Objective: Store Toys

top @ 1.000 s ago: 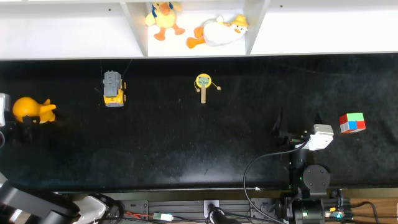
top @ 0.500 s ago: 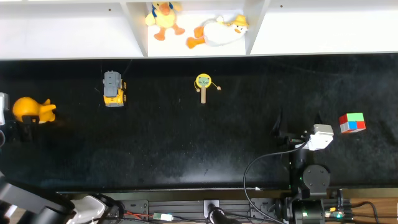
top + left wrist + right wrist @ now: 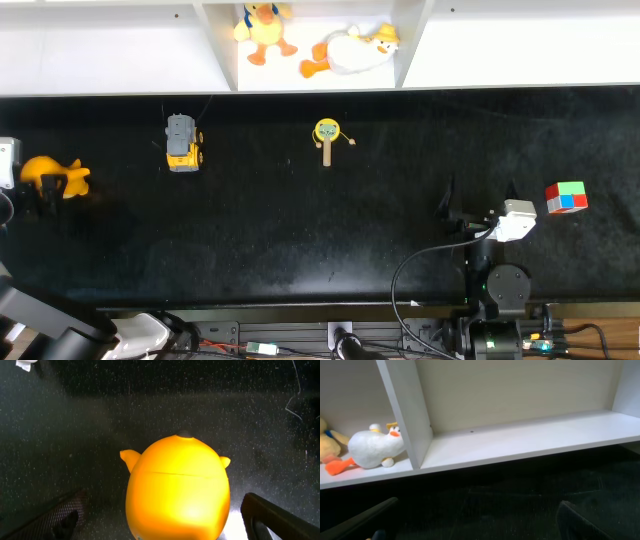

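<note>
Left gripper (image 3: 167, 519) spread wide, a finger either side of the orange toy (image 3: 177, 487) at the far left of the table (image 3: 300, 230), not touching it. Right gripper (image 3: 475, 525) gapes too, empty, facing the shelf (image 3: 520, 440).

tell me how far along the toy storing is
Done: the yellow plush duck and white plush duck lie in the middle compartment of the shelf. In hand: the left gripper stands open around the orange toy on the table, not gripping it. Left: that toy, the toy truck, the rattle and the colour cube, all on the table.
</note>
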